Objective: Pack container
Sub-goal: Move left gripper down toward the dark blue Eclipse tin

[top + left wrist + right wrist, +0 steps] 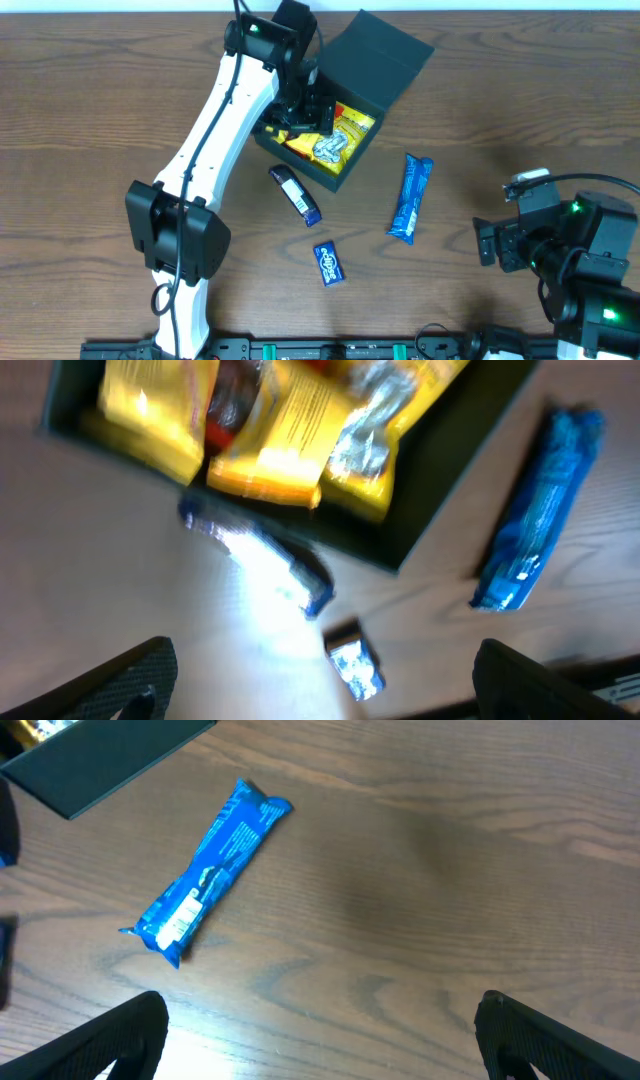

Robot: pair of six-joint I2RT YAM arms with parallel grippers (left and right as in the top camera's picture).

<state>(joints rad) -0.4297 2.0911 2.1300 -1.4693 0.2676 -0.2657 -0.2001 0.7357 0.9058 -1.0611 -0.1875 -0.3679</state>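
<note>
Right claw (320,1045): released, fingers spread wide with nothing between them, above bare table (100,110) at the near right, well apart from the box (328,178).
Small blue packet (329,263): flat on the table near the middle, nearest of the loose snacks.
Dark bar (295,195): beyond the small packet, lying slantwise, its far end just beside the box's near wall. Whether it touches cannot be told.
Long blue packet (411,198): right of the bar, lying nearly lengthwise away from the robot, apart from the box.
Box: dark and square, at the far middle of the table, turned cornerwise, its lid (385,55) raised on the far side.
Yellow packets (345,135): inside the box, crumpled, one with a silvery patch.
Left claw (303,118): released and grasping nothing, over the box's left part, above the packets.
</note>
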